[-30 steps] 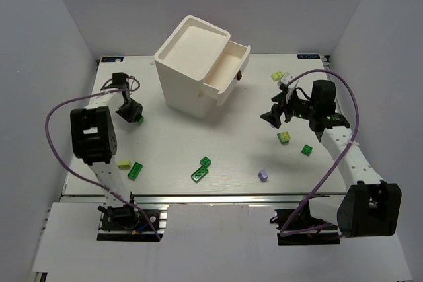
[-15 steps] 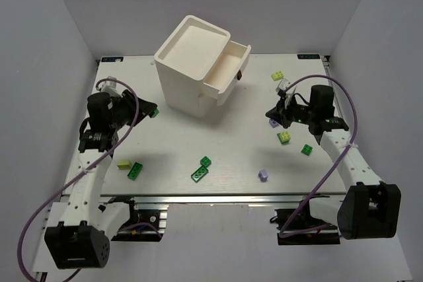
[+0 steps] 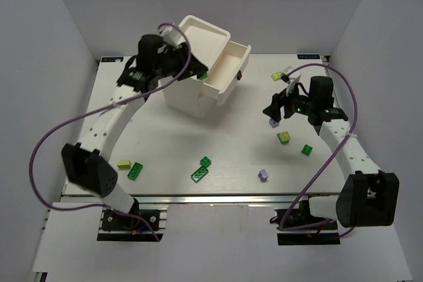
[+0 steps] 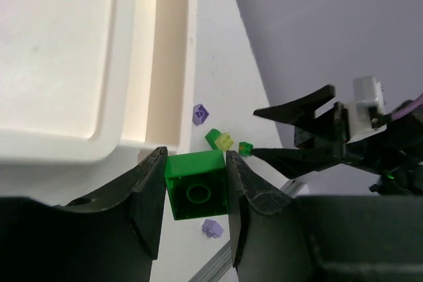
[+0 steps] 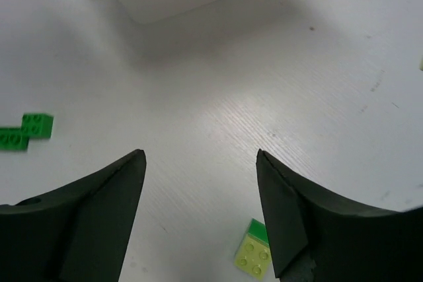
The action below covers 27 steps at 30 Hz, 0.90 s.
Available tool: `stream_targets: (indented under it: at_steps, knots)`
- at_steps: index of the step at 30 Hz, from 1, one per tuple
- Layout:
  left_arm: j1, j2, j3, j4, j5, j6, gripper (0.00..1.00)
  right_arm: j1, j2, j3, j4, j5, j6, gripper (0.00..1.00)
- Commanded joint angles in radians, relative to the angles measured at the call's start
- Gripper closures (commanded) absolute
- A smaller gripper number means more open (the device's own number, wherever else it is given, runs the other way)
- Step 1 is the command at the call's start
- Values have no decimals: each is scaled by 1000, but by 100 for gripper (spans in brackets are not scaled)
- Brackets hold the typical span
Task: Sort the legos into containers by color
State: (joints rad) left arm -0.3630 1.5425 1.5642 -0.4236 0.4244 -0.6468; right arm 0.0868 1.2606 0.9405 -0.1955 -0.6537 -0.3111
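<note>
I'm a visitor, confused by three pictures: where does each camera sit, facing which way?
Top: above and behind, looking down on the table; both arms show.
Left wrist: on the left arm, looking over the cabinet; the left gripper, shut on a green brick, shows.
Right wrist: on the right arm, looking down at the table; the open right gripper shows.
Shared: top and left wrist both see the cabinet.

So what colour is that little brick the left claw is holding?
Bright green; the lego brick shows best in the left wrist view.
</note>
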Motion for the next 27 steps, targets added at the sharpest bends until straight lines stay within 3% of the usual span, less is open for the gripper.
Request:
stream_targets:
  at_steps: [1,5,8,9,10,11,14,18,19,20,24,27]
  knots:
    - [-66,132,292,-165,-143,107,100,-7,31,122,-39,170,164,25]
    - [-120,287,503,-271,-211,167,100,-16,20,126,-36,190,201,23]
    - [-148,363,577,-293,-252,190,100,-21,0,100,-9,218,227,21]
    - [-148,376,586,-296,-266,197,95,-21,-1,96,-9,226,236,21]
    - [-160,390,594,-297,-277,202,91,-30,0,96,-12,242,240,13]
    - [-160,412,605,-296,-309,206,87,-30,-1,98,-15,255,247,11]
    - [-180,455,631,-300,-373,214,82,-45,-6,103,-25,256,237,11]
    - [-200,508,692,-317,-400,226,64,-62,-15,104,-25,232,230,11]
    - [-200,515,697,-317,-400,226,52,-68,-15,106,-24,223,230,11]
    - [-211,516,698,-313,-403,226,47,-70,-18,106,-25,217,231,11]
    - [-211,512,697,-307,-409,228,31,-73,-17,107,-48,192,213,11]
    - [-211,495,701,-287,-409,228,25,-111,-1,112,-79,183,221,11]
